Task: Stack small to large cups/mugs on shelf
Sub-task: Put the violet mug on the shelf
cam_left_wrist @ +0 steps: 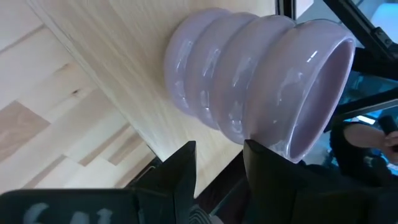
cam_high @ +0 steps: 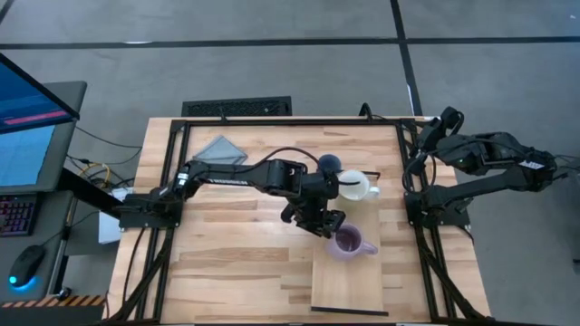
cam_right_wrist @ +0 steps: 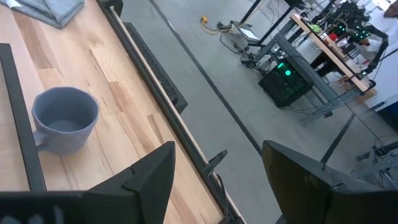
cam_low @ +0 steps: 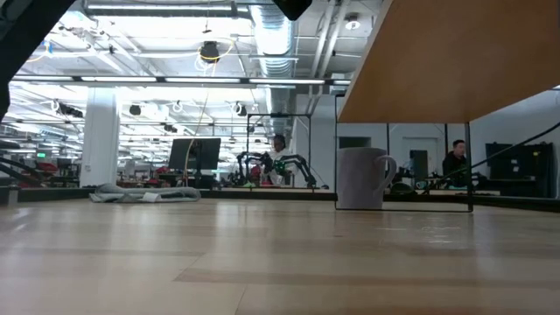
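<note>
The pale lavender ribbed mug stands upright near the middle of the pale wood shelf. My left gripper is right beside the mug, on its far-left side, open by a narrow gap. The cream-white mug stands on the far end of the shelf. The slate blue mug stands a little farther off. My right gripper waits open at the table's far right corner, above the edge. My left gripper comes at the lavender mug slanting down from the far left. One finger overlaps the mug's rim in the wrist view. Whether it touches the rim cannot be told. The mug stands on its base on the shelf.
A grey folded cloth lies near the table's far left corner. The shelf shows from below in the low view, raised on a thin dark frame. Bare tabletop lies to the shelf's left. People sit in the room beyond.
</note>
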Robot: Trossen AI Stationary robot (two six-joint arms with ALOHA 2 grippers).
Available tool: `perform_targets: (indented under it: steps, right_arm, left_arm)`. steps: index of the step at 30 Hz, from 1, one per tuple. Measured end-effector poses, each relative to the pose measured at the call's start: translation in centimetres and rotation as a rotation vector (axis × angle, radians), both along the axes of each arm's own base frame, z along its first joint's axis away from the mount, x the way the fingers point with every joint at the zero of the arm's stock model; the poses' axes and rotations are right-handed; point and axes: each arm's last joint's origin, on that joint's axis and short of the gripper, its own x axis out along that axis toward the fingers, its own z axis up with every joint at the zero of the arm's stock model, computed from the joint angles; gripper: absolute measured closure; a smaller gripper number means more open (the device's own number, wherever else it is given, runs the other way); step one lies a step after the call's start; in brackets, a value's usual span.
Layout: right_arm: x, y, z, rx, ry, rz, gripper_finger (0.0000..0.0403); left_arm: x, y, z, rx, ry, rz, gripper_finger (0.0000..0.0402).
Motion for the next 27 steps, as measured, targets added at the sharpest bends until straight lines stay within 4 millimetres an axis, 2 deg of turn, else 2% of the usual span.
perform_targets:
  steps: [16,22,27]
  right_arm:
    - [0.0,0.0,0.0,0.000,0.000,0.000,0.0138]
    - [0.0,0.0,0.0,0.001,-0.001,-0.002,0.0138]
    - [0.1,0.0,0.1,0.011,-0.028,-0.004,0.0138]
  left_arm:
    - [-0.2,-0.1,-0.2,0.023,0.021,0.014,0.0277]
    - [-0.5,0.9,0.0,0.087,0.010,-0.016,0.0277]
    - [-2.2,2.6,1.5,0.243,-0.012,-0.061,0.0277]
